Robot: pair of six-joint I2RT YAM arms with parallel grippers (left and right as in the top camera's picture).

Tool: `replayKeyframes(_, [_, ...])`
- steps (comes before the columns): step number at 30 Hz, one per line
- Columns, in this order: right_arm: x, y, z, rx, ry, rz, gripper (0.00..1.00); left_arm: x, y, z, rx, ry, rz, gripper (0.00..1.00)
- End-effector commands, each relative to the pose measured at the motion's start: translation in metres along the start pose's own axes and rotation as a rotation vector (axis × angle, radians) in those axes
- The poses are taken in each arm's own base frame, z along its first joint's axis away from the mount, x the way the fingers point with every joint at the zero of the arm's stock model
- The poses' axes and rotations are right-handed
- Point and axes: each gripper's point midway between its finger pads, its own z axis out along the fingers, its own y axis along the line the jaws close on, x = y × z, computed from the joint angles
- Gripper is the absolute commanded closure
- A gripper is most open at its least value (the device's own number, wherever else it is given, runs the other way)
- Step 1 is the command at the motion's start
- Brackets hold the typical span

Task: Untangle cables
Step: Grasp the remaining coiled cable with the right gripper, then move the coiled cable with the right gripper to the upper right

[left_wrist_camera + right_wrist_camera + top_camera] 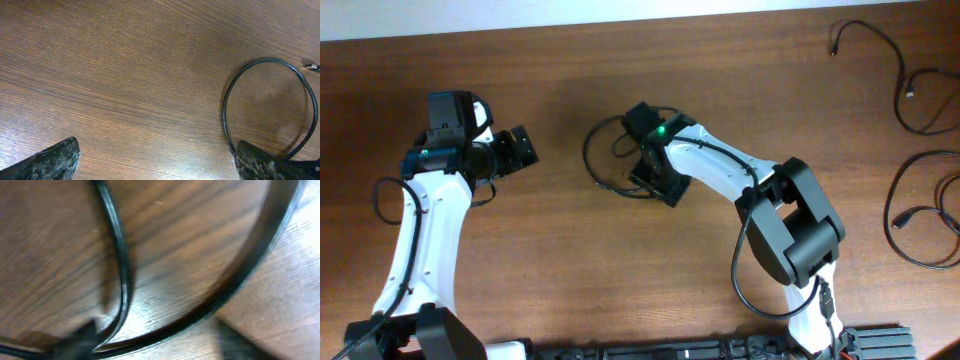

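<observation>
Brown wood table (570,270) carries a cable loop (586,152) under our right gripper (658,183); we cannot tell its jaws. Left of the loop our left gripper (523,148) gapes wide. Only overhead shows other cables (920,215) far right.

Table (570,270): brown wood grain, surface even. Three black cables lie directly on it.

Centre cable (587,150): a large loop with a smaller loop inside it, flat on the wood. The left wrist view shows a small plug (312,66) just outside its curve.

Corner cable (898,100): far right, loosely curved.

Edge cable (889,215): open loops at the right edge, near the corner cable and well apart from the centre cable.
</observation>
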Motion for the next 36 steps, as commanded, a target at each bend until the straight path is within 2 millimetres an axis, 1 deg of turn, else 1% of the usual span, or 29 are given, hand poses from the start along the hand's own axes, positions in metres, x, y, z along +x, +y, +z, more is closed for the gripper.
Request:
replayKeyframes(1, [0.002,-0.014,0.011,0.049,-0.019,-0.005,0.75,-0.006,0.000,-0.008,0.003,-0.030,-0.010,0.01])
replayKeyframes(2, [-0.006,-0.017,0.010,0.067,-0.062,-0.039,0.87,-0.006,0.000,-0.008,0.003,-0.030,-0.010,0.01])
replayKeyframes(3, [-0.014,-0.020,0.009,0.088,-0.105,-0.101,0.96,-0.006,0.000,-0.008,0.002,-0.030,-0.010,0.01])
replayKeyframes(5, [-0.024,-0.023,0.008,0.115,-0.130,-0.291,0.96,-0.006,0.000,-0.008,0.003,-0.030,-0.010,0.01])
replayKeyframes(6, [-0.031,-0.024,0.005,0.122,-0.126,-0.420,0.96,-0.006,0.000,-0.008,0.003,-0.030,-0.010,0.01])
replayKeyframes(7, [-0.040,-0.025,-0.003,0.127,-0.127,-0.509,0.96,-0.006,0.000,-0.008,0.003,-0.030,-0.010,0.01])
replayKeyframes(8, [-0.052,-0.025,-0.017,0.131,-0.138,-0.544,0.96,-0.006,0.000,-0.008,0.002,-0.030,-0.010,0.01])
replayKeyframes(10, [-0.082,-0.017,-0.061,0.090,-0.202,-0.560,0.96,-0.006,0.000,-0.008,0.003,-0.030,-0.010,0.01])
replayKeyframes(12, [-0.111,-0.004,-0.123,0.027,-0.302,-0.693,0.96,-0.006,0.000,-0.008,0.002,-0.030,-0.010,0.01])
replayKeyframes(14, [-0.132,0.001,-0.165,-0.007,-0.395,-0.735,0.96,-0.006,0.000,-0.008,0.002,-0.030,-0.010,0.01])
replayKeyframes(15, [-0.163,-0.007,-0.202,-0.001,-0.507,-0.669,0.96,-0.006,0.000,-0.008,0.003,-0.030,-0.010,0.01])
replayKeyframes(16, [-0.188,-0.019,-0.223,0.023,-0.579,-0.608,0.96,-0.006,0.000,-0.008,0.002,-0.030,-0.010,0.01])
replayKeyframes(17, [-0.216,-0.033,-0.238,0.032,-0.642,-0.540,0.96,-0.006,0.000,-0.008,0.003,-0.030,-0.010,0.01])
replayKeyframes(18, [-0.237,-0.044,-0.245,0.024,-0.679,-0.488,0.96,-0.006,0.000,-0.008,0.003,-0.030,-0.010,0.01])
replayKeyframes(20, [-0.282,-0.075,-0.254,0.027,-0.736,-0.378,0.96,-0.006,0.000,-0.008,0.002,-0.030,-0.010,0.01])
replayKeyframes(21, [-0.307,-0.096,-0.255,0.034,-0.758,-0.318,0.96,-0.006,0.000,-0.008,0.002,-0.030,-0.010,0.01])
replayKeyframes(22, [-0.331,-0.112,-0.248,0.011,-0.764,-0.272,0.96,-0.006,0.000,-0.008,0.003,-0.030,-0.010,0.01])
replayKeyframes(23, [-0.351,-0.126,-0.233,-0.002,-0.747,-0.238,0.96,-0.006,0.000,-0.008,0.002,-0.030,-0.010,0.01])
replayKeyframes(24, [-0.358,-0.135,-0.215,-0.003,-0.708,-0.224,0.96,-0.006,0.000,-0.008,0.003,-0.030,-0.010,0.01])
replayKeyframes(26, [-0.363,-0.143,-0.178,-0.013,-0.617,-0.217,0.96,-0.006,0.000,-0.008,0.002,-0.030,-0.010,0.01])
replayKeyframes(27, [-0.361,-0.147,-0.144,-0.007,-0.544,-0.219,0.96,-0.006,-0.001,-0.008,0.003,-0.030,-0.010,0.01])
replayKeyframes(29, [-0.358,-0.155,-0.106,0.025,-0.470,-0.218,0.96,-0.006,0.000,-0.008,0.002,-0.030,-0.011,0.01])
replayKeyframes(30, [-0.354,-0.162,-0.080,0.051,-0.409,-0.214,0.96,-0.006,0.000,-0.008,0.002,-0.030,-0.011,0.01])
replayKeyframes(31, [-0.349,-0.168,-0.063,0.074,-0.363,-0.212,0.96,-0.006,0.000,-0.008,0.002,-0.030,-0.011,0.01])
replayKeyframes(32, [-0.346,-0.173,-0.052,0.094,-0.335,-0.209,0.96,-0.006,0.000,-0.008,0.002,-0.030,-0.011,0.01])
replayKeyframes(33, [-0.351,-0.180,-0.053,0.140,-0.358,-0.202,0.96,-0.006,0.000,-0.008,0.002,-0.030,-0.011,0.01])
replayKeyframes(34, [-0.362,-0.190,-0.062,0.211,-0.411,-0.197,0.81,-0.006,0.000,-0.008,0.002,-0.030,-0.011,0.01])
replayKeyframes(35, [-0.368,-0.193,-0.071,0.255,-0.432,-0.254,0.45,-0.006,0.000,-0.008,0.002,-0.030,-0.011,0.01])
replayKeyframes(36, [-0.369,-0.190,-0.083,0.260,-0.439,-0.290,0.01,-0.006,0.000,-0.008,0.002,-0.030,-0.011,0.01])
